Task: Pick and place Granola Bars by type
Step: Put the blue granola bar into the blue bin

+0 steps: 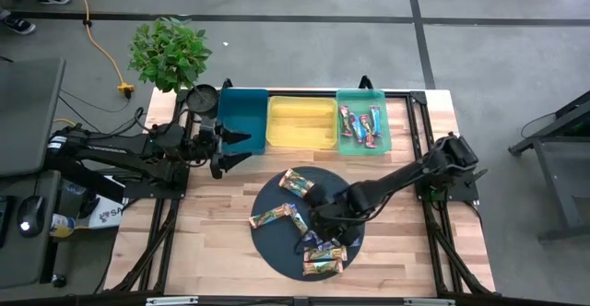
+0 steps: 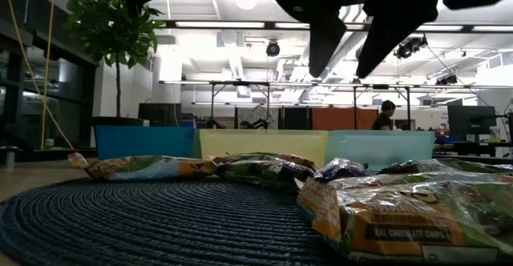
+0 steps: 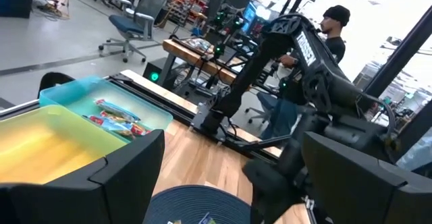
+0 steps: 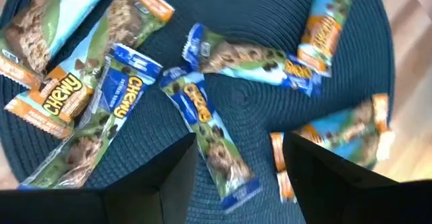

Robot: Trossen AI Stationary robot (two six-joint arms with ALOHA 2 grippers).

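You see glossy, crinkled film wrappers on the blue- and orange-ended granola bars (image 4: pixel 209 126), catching the light. They lie on a round dark-blue woven mat (image 1: pixel 277 246) with a ribbed, matt weave. Under it, the pale wooden tabletop (image 1: pixel 212 241) shows smooth planked grain. At the far edge, the teal, yellow and green plastic bins (image 1: pixel 301 122) look smooth, slightly translucent.

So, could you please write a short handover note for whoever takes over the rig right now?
Left pincer: open, empty, waiting beside the teal plastic bin.
Right pincer: open, empty, hovering over the glossy wrapped granola bars on the round dark woven mat.
Done: several bars lie in the green plastic bin; the yellow plastic bin looks empty.
Left: the scattered bars on the mat.
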